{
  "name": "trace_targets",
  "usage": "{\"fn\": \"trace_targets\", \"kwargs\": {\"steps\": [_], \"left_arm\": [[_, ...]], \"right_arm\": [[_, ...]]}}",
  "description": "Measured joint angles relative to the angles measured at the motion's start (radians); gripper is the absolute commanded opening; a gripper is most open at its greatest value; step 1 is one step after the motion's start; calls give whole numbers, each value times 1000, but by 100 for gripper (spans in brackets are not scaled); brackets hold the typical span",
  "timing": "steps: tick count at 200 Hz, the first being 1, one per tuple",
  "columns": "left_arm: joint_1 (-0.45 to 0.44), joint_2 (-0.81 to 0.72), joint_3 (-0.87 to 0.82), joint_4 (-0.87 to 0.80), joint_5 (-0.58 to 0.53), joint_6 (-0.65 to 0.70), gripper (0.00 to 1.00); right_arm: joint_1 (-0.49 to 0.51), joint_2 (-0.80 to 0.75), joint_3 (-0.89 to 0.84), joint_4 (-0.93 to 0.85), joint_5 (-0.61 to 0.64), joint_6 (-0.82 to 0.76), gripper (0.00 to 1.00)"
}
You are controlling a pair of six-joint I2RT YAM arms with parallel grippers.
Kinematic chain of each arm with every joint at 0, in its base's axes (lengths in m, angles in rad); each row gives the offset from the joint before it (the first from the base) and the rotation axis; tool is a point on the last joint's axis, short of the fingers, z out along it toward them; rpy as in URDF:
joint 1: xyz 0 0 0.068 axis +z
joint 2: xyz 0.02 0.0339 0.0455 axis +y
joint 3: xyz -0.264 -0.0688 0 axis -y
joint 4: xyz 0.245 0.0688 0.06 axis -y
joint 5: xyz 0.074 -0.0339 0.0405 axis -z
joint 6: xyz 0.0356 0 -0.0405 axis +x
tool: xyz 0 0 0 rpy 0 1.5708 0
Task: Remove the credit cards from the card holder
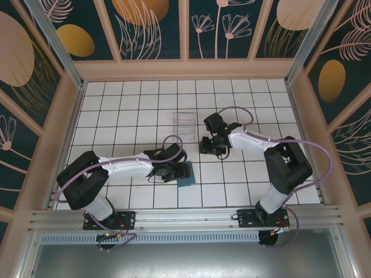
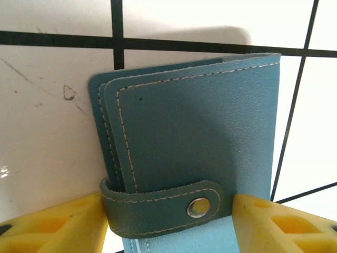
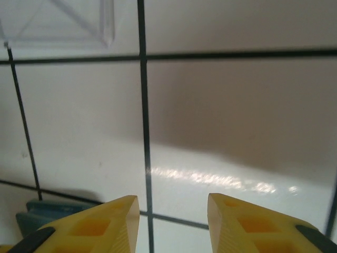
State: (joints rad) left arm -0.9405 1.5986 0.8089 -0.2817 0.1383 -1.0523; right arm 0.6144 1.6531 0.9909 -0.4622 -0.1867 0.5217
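Two grippers are noted over the white tiled desk (image 1: 127,104). The card holder (image 2: 195,132) lies flat toward the near side, folded shut, its strap (image 2: 152,203) fastened by a metal snap (image 2: 198,207). The left gripper (image 2: 167,204) is set across the strap end with one yellow finger by a side edge and the other over the holder's face by the strap tip, still closing, so the holder is taken as not yet held. The right gripper (image 3: 172,203) is seen partly open and empty, just beyond the holder, a corner of which is caught at the lower left of its view. A clear tray (image 3: 58,21) lies further off. The credit cards are judged to be inside the closed holder.

Step in hand, as judged: the holder is being pinned so the snap can be undone. The hold is best placed low and square, clear of the snap. The strap tip should be pinched narrowly by the right gripper and pulled straight off the stud, not sideways, lest the soft holder be dragged.

No brand, label or writing can be read on holder or snap.
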Motion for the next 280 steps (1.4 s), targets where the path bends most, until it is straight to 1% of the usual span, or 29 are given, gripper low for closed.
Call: {"fn": "trace_targets", "kwargs": {"steps": [36, 50, 70, 89, 115, 148, 175, 260, 280], "left_arm": [[0, 6, 7, -19, -8, 11, 51], [0, 6, 7, -23, -9, 12, 50], [0, 6, 7, -25, -9, 12, 49], [0, 6, 7, -26, -10, 12, 48], [0, 5, 7, -27, -13, 12, 47], [-1, -5, 5, -37, -18, 11, 45], [-2, -15, 3, -53, -49, 11, 44], [-18, -31, 56, -190, -215, 11, 46], [-19, -42, 64, -215, -251, 11, 45]], "right_arm": [[37, -15, -104, 136, -153, 72, 44], [57, -15, -130, 182, -206, 96, 44], [80, -8, -138, 233, -257, 121, 43], [93, 14, -138, 277, -286, 136, 39], [98, 47, -140, 306, -304, 150, 32], [98, 59, -141, 312, -304, 151, 14], [100, 59, -141, 309, -297, 146, 0], [119, 59, -132, 301, -264, 138, 0], [121, 59, -128, 302, -259, 135, 0]]}}
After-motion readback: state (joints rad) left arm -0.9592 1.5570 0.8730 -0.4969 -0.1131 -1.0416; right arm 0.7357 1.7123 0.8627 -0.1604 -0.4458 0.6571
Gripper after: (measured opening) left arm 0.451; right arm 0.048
